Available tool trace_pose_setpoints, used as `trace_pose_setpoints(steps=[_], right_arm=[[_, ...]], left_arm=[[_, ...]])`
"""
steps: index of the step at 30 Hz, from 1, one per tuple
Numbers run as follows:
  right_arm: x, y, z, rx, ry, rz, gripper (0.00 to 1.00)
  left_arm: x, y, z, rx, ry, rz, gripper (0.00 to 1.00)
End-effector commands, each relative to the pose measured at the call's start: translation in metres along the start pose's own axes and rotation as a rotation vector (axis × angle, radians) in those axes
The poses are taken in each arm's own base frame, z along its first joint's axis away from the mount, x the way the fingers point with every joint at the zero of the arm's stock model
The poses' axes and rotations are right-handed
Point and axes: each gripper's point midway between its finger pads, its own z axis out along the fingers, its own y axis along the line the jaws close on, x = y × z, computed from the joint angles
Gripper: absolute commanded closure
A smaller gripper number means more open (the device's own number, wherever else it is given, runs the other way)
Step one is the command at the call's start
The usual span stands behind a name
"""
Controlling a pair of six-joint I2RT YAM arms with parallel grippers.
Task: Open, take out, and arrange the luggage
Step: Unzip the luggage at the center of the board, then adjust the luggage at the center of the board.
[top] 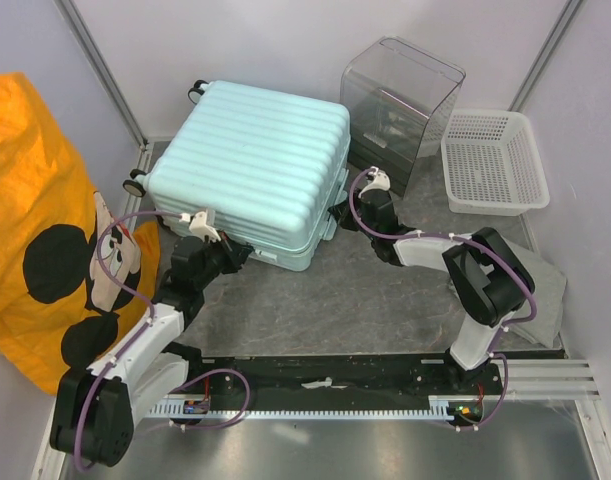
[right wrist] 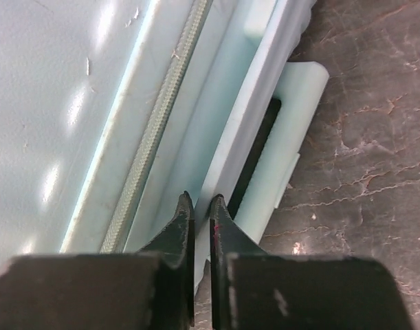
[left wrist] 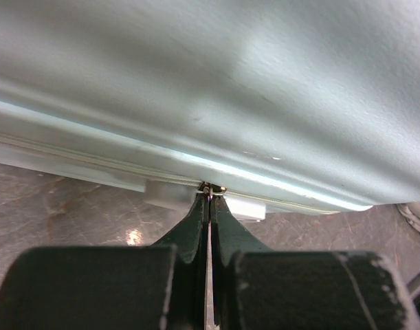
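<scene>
**A:** From the top camera, where is the luggage [top: 250, 175]?

**B:** It lies flat and closed on the desk [top: 365, 290], toward the far left corner, ribbed shell up, with its wheels toward the desk's left and far edges. A clear plastic box [top: 403, 100] stands just beside it at the far edge. A white mesh basket [top: 493, 160] sits in the far right corner. An orange bag [top: 40, 230] with a cartoon mouse lies off the left edge.

**A:** And the arms?

**B:** The left hand [top: 240, 252] is at the luggage's near side and the right hand [top: 338, 212] is at its right side.

**A:** What does the left wrist camera show?

**B:** The left hand [left wrist: 210, 196] has its fingers pressed together with no gap. Their tips meet the seam under the mint shell, at a small metal piece [left wrist: 211, 187]. I cannot tell if that piece is pinched.

**A:** And the right wrist camera?

**B:** The right hand [right wrist: 199, 206] is nearly together, clamped on a thin mint ridge of the luggage. That ridge runs between the zipper line [right wrist: 155, 130] and the side handle [right wrist: 292, 130].
</scene>
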Motion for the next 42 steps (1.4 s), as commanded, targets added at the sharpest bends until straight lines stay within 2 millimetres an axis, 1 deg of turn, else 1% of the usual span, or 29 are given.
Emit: trace_pose_setpoints(steps=[1, 7, 8, 10, 11, 13, 14, 18, 20, 23, 24, 25, 26, 27, 28, 29, 30, 32, 35, 37, 38, 41, 42], right_arm=[[0.019, 0.007, 0.002, -0.036, 0.059, -0.053, 1.0], [0.006, -0.019, -0.015, 0.057, 0.015, -0.102, 1.0], [0.003, -0.026, -0.017, 0.083, 0.007, -0.104, 1.0], [0.002, -0.034, -0.023, 0.105, 0.003, -0.113, 1.0], [-0.002, -0.041, -0.025, 0.122, -0.005, -0.108, 1.0], [0.0, -0.049, -0.029, 0.134, 0.001, -0.098, 1.0], [-0.002, -0.054, -0.03, 0.142, -0.004, -0.091, 1.0], [0.003, -0.061, -0.034, 0.143, 0.012, -0.084, 1.0], [0.003, -0.058, -0.034, 0.127, 0.015, -0.073, 1.0], [-0.002, -0.042, -0.04, 0.063, 0.011, -0.066, 1.0], [-0.009, -0.034, -0.044, 0.039, -0.004, -0.062, 0.99], [-0.012, -0.029, -0.046, 0.021, -0.01, -0.057, 0.96], [-0.013, -0.024, -0.048, 0.007, -0.013, -0.054, 0.87], [-0.019, -0.017, -0.049, -0.011, -0.024, -0.051, 0.84], [-0.02, -0.014, -0.048, -0.016, -0.026, -0.052, 0.81], [-0.023, -0.013, -0.046, -0.019, -0.03, -0.053, 0.75], [-0.021, -0.007, -0.043, -0.04, -0.012, -0.053, 0.72], [-0.021, -0.003, -0.038, -0.051, -0.004, -0.05, 0.66], [-0.022, 0.01, -0.027, -0.076, 0.005, -0.038, 0.6], [-0.022, 0.016, -0.024, -0.085, 0.006, -0.035, 0.57], [-0.024, 0.023, -0.022, -0.094, -0.002, -0.032, 0.54], [-0.028, 0.026, -0.02, -0.095, -0.019, -0.02, 0.52], [-0.026, 0.024, -0.018, -0.084, -0.008, -0.021, 0.52]], left_arm=[[-0.046, 0.014, -0.002, -0.078, -0.202, -0.016, 0.99], [-0.055, 0.022, -0.009, -0.126, -0.253, -0.038, 0.98], [-0.055, 0.023, -0.01, -0.129, -0.256, -0.037, 0.98], [-0.057, 0.027, -0.013, -0.154, -0.271, -0.038, 0.98], [-0.058, 0.029, -0.014, -0.165, -0.274, -0.039, 0.99], [-0.057, 0.034, -0.016, -0.185, -0.282, -0.045, 0.98], [-0.058, 0.036, -0.017, -0.195, -0.293, -0.053, 0.98], [-0.053, 0.043, -0.019, -0.211, -0.305, -0.078, 0.98], [-0.051, 0.044, -0.018, -0.214, -0.303, -0.084, 0.99], [-0.052, 0.047, -0.019, -0.225, -0.305, -0.087, 0.99], [-0.052, 0.049, -0.019, -0.231, -0.303, -0.089, 0.99], [-0.051, 0.051, -0.019, -0.233, -0.301, -0.09, 0.98], [-0.051, 0.051, -0.019, -0.233, -0.302, -0.098, 0.98], [-0.051, 0.052, -0.019, -0.231, -0.305, -0.103, 0.98], [-0.052, 0.052, -0.018, -0.229, -0.307, -0.108, 0.98], [-0.05, 0.052, -0.017, -0.222, -0.305, -0.118, 0.98], [-0.05, 0.051, -0.016, -0.216, -0.306, -0.124, 0.98], [-0.049, 0.049, -0.014, -0.199, -0.297, -0.134, 0.98], [-0.046, 0.047, -0.013, -0.189, -0.286, -0.143, 0.99], [-0.045, 0.047, -0.013, -0.186, -0.286, -0.146, 0.99], [-0.046, 0.046, -0.015, -0.182, -0.295, -0.146, 0.98], [-0.045, 0.046, -0.017, -0.179, -0.299, -0.147, 0.98], [-0.046, 0.046, -0.017, -0.178, -0.302, -0.148, 0.99]])
